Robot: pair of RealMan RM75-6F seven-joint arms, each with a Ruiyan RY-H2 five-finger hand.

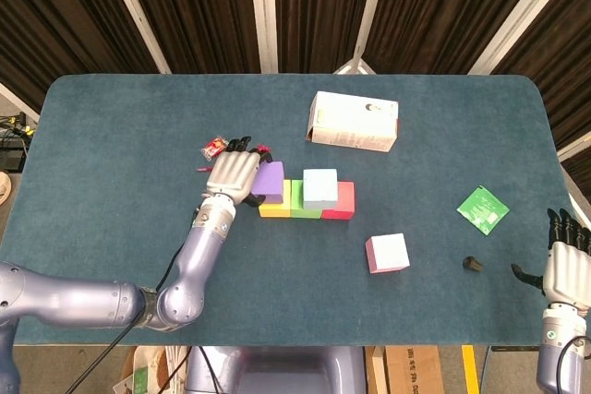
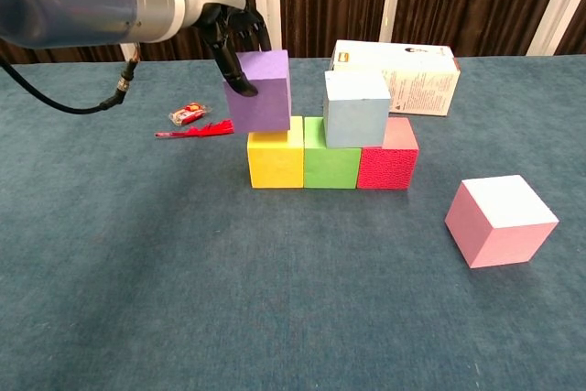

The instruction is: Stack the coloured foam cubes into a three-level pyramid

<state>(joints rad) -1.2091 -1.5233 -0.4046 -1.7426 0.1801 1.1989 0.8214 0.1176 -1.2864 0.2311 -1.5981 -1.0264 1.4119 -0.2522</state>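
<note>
A row of yellow, green and red cubes stands mid-table, with a light blue cube on top over the green and red ones. My left hand grips a purple cube just above the yellow cube; in the head view the purple cube overlaps the yellow one. A pink cube lies apart at the right. My right hand hangs at the table's right edge, fingers apart, holding nothing.
A white carton lies behind the row. A red wrapper and red strip lie left of the cubes. A green packet and a small dark object sit at the right.
</note>
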